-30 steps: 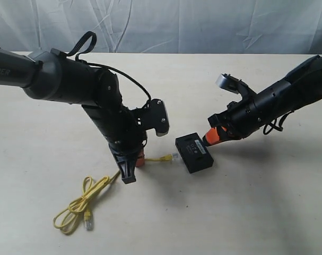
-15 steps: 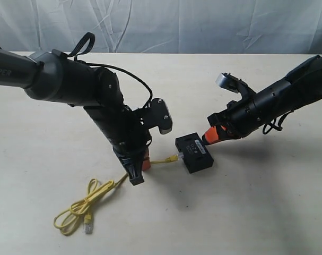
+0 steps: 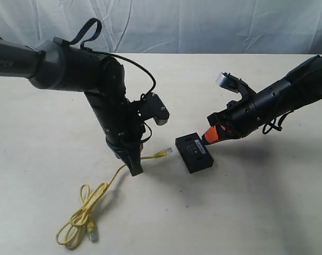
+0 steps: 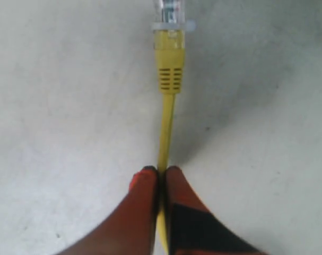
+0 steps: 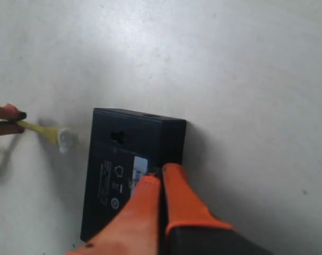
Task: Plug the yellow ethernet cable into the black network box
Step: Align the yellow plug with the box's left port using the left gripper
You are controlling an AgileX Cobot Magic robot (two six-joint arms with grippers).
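The yellow ethernet cable [image 3: 150,156] runs from loose loops near the front left to a clear plug [image 3: 167,152] hanging just off the table, a short gap left of the black network box [image 3: 193,152]. My left gripper [image 3: 134,167] is shut on the cord a little behind that plug; in the left wrist view the cable [image 4: 170,69] sticks straight out beyond the gripper [image 4: 161,171]. My right gripper [image 3: 207,138] is shut, its orange tips resting against the box's right edge. The right wrist view shows the box [image 5: 123,159], the gripper [image 5: 159,171] and the plug [image 5: 67,139] off the box's left side.
The cable's other end, with its own clear plug [image 3: 93,234], lies in loops [image 3: 81,212] on the pale table [image 3: 267,202] at the front left. A white cloth backdrop [image 3: 203,24] hangs behind the table's far edge.
The left gripper has pulled back from the box and swung round, so the plug that touched the box's left side half a second ago now hangs apart from it. The right arm stayed put.
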